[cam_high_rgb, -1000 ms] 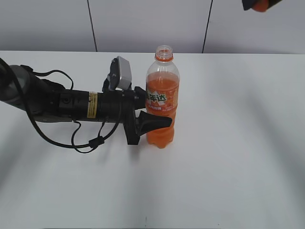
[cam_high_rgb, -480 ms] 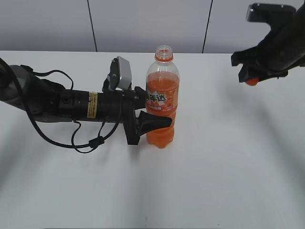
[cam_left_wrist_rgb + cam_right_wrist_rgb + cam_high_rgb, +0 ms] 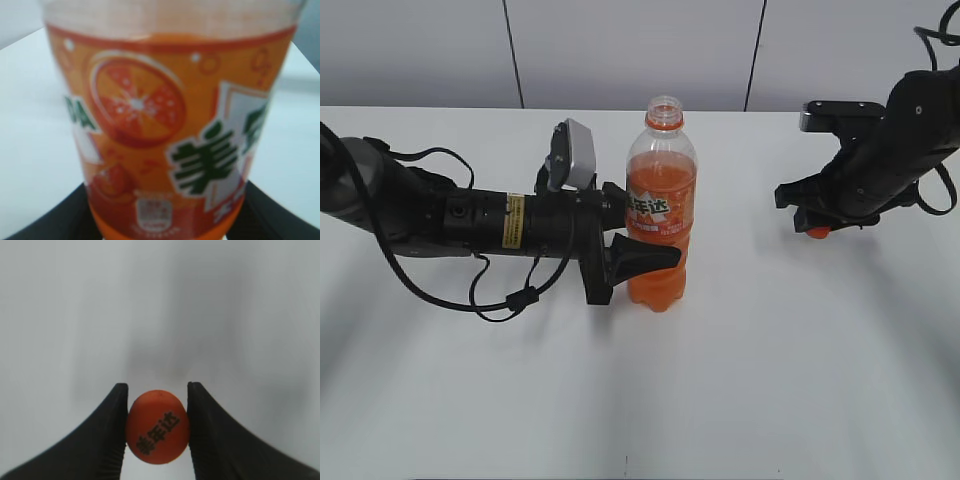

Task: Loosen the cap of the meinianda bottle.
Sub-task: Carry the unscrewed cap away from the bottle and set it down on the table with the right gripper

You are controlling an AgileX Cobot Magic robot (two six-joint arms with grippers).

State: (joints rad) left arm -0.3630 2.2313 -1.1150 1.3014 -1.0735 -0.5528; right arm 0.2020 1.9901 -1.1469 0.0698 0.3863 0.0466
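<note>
The meinianda bottle (image 3: 660,205) stands upright mid-table, its neck bare and uncapped. My left gripper (image 3: 645,252) reaches in from the left and is shut on the bottle's lower body; the orange label (image 3: 165,130) fills the left wrist view between the two black fingers (image 3: 280,212). The orange cap (image 3: 157,426), with dark characters on its top, is pinched between the fingers of my right gripper (image 3: 157,427). In the exterior view that gripper (image 3: 817,226) hangs low over the table at the right, well away from the bottle, with the cap (image 3: 817,232) peeking out beneath it.
The white table (image 3: 770,380) stretches around the bottle. The left arm and its looping cables (image 3: 500,295) lie across the table's left side. A grey panelled wall (image 3: 620,50) stands behind the far edge.
My right gripper, holding the cap, has come down from the top right corner to just above the table at the right. The left gripper and bottle have stayed put.
</note>
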